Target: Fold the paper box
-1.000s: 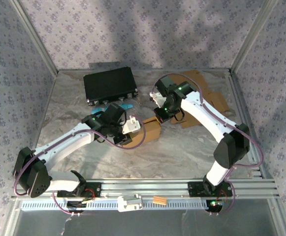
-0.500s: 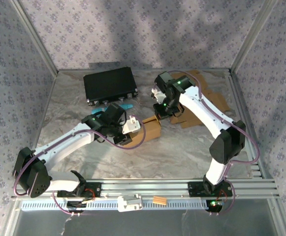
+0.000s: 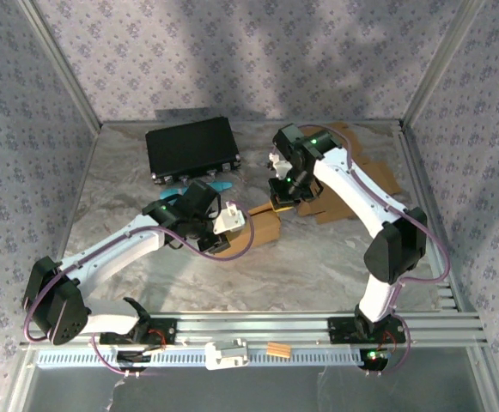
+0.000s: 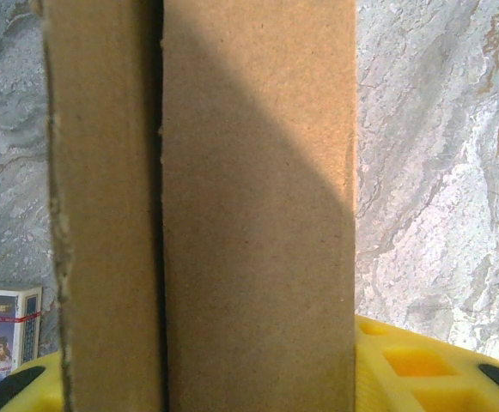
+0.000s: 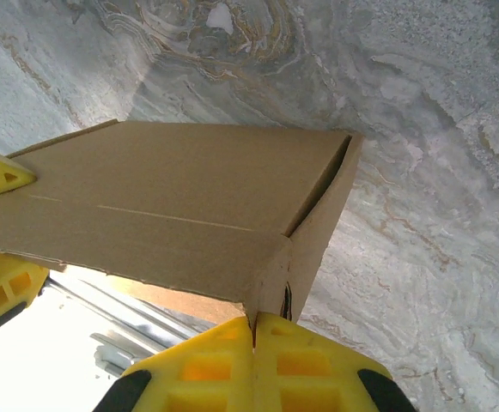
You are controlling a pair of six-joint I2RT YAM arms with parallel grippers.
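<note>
The brown paper box (image 3: 264, 227) lies on the marbled table at mid-centre. My left gripper (image 3: 229, 219) is at its left end, part open around it. In the left wrist view the box (image 4: 258, 215) runs up between the yellow fingers (image 4: 412, 356), with a dark seam between two panels. My right gripper (image 3: 281, 200) comes down onto the box's far right corner. In the right wrist view its yellow jaws are pressed together, and the right gripper (image 5: 253, 319) touches the box (image 5: 172, 206) at a corner where a side flap meets the top panel.
A black case (image 3: 193, 148) sits at the back left, with a blue item (image 3: 216, 185) in front of it. Flat cardboard pieces (image 3: 368, 176) lie at the back right. A small printed carton (image 4: 4, 322) is beside the left gripper. Aluminium rails (image 3: 258, 326) line the near edge.
The right arm's elbow has swung inward and its gripper has turned at the box corner. The left arm and the box have stayed still.
</note>
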